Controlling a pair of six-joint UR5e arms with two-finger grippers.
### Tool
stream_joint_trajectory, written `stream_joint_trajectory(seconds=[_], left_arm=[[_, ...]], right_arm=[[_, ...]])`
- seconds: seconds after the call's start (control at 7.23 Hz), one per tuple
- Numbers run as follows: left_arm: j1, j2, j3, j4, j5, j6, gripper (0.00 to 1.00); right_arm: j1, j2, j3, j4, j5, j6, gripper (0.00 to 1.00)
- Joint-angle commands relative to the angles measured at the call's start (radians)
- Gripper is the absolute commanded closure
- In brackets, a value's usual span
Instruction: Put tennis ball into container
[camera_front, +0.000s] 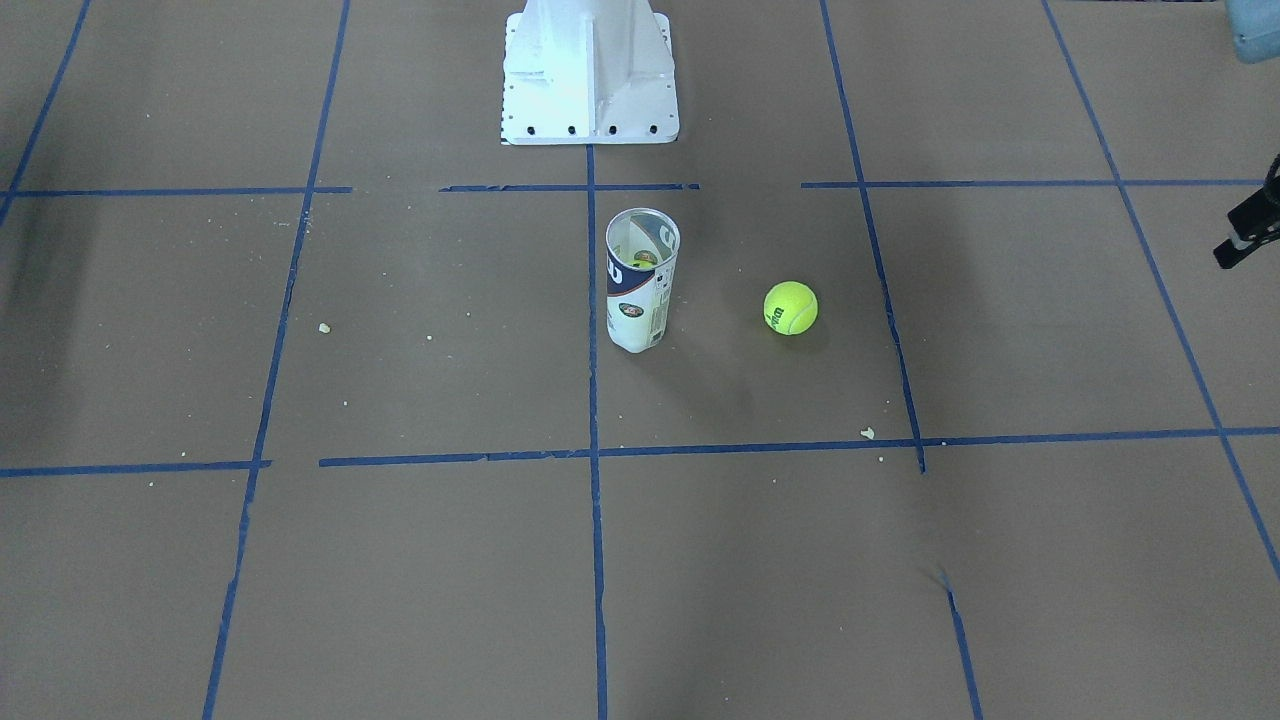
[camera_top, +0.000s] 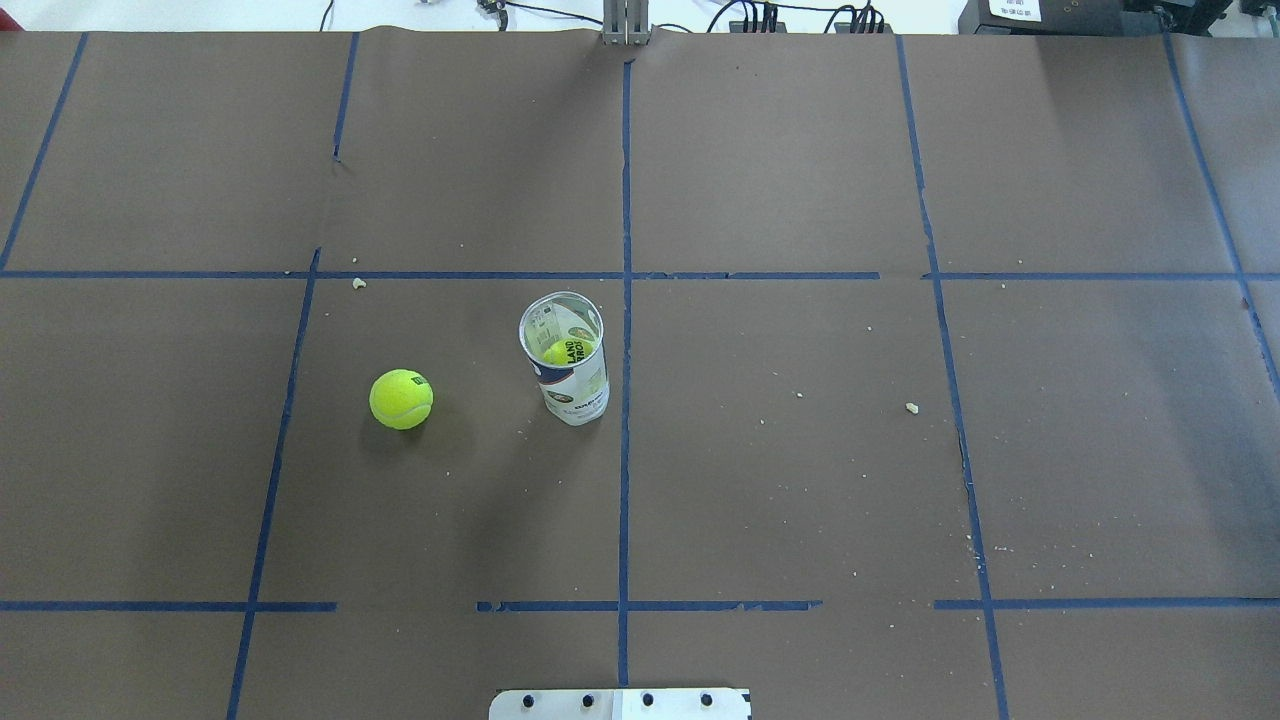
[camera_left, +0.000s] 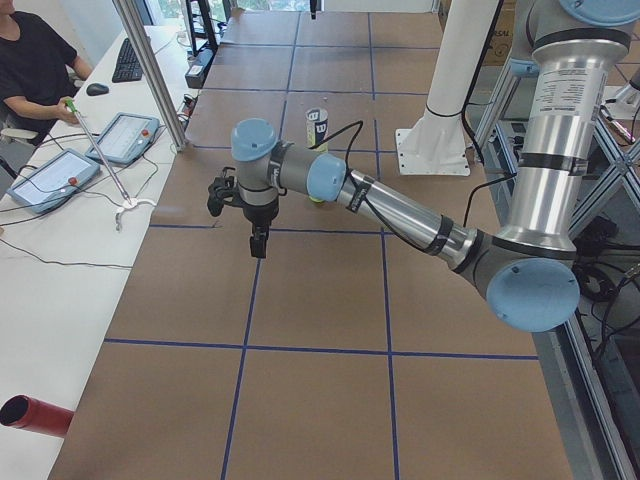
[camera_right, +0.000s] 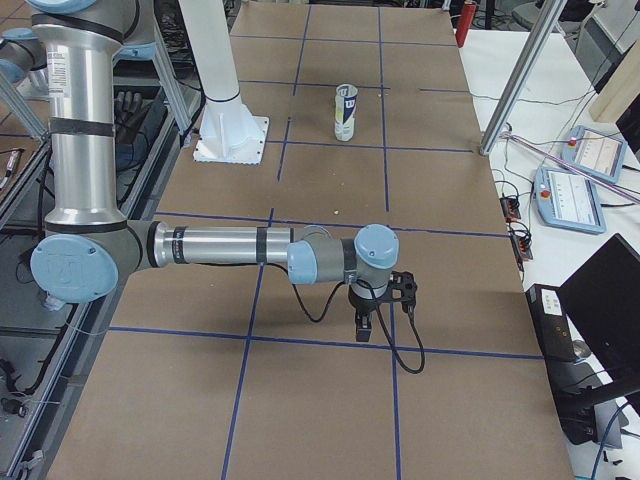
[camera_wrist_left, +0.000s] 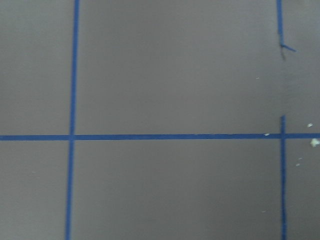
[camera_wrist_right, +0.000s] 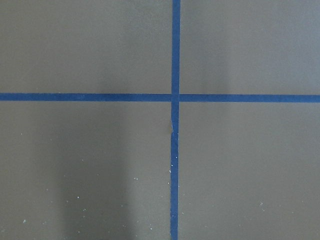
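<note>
The tennis ball (camera_front: 790, 307) (camera_top: 401, 399) lies on the brown paper, yellow-green with dark lettering. A short way from it, toward the table's middle line, the container (camera_front: 642, 280) (camera_top: 565, 358) (camera_left: 317, 125) (camera_right: 346, 112) stands upright with its top open. A second yellow-green ball shows inside it from overhead. My left gripper (camera_left: 258, 250) hangs over the table's left end, far from the ball, and only a black edge of it shows at the front view's right border. My right gripper (camera_right: 363, 333) hangs over the right end. I cannot tell whether either is open or shut. Both wrist views show only paper and blue tape.
A white post stands behind the container. Blue tape lines grid the paper, and small crumbs (camera_top: 911, 407) lie scattered on it. An operator (camera_left: 35, 70) sits at a side desk with tablets, beyond a slanted metal pole (camera_left: 150, 70).
</note>
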Motion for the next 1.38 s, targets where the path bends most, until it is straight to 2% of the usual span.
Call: stream_joint_trajectory(seconds=[0.0, 0.14, 0.28, 0.69, 0.97, 1.24], left_arm=[[0.120, -0.078, -0.004, 0.006, 0.104, -0.138, 0.00], [0.150, -0.081, -0.002, 0.003, 0.126, -0.170, 0.00], [0.212, -0.099, -0.001, -0.020, 0.132, -0.295, 0.00], [0.355, -0.104, 0.010, -0.158, 0.132, -0.491, 0.00], [0.459, -0.130, 0.013, -0.206, 0.132, -0.577, 0.00], [0.532, -0.185, 0.101, -0.311, 0.135, -0.699, 0.00]], right_arm=[[0.000, 0.000, 0.000, 0.000, 0.000, 0.000, 0.00], [0.000, 0.000, 0.000, 0.000, 0.000, 0.000, 0.00], [0.000, 0.000, 0.000, 0.000, 0.000, 0.000, 0.00], [0.000, 0.000, 0.000, 0.000, 0.000, 0.000, 0.00], [0.000, 0.000, 0.000, 0.000, 0.000, 0.000, 0.00], [0.000, 0.000, 0.000, 0.000, 0.000, 0.000, 0.00]])
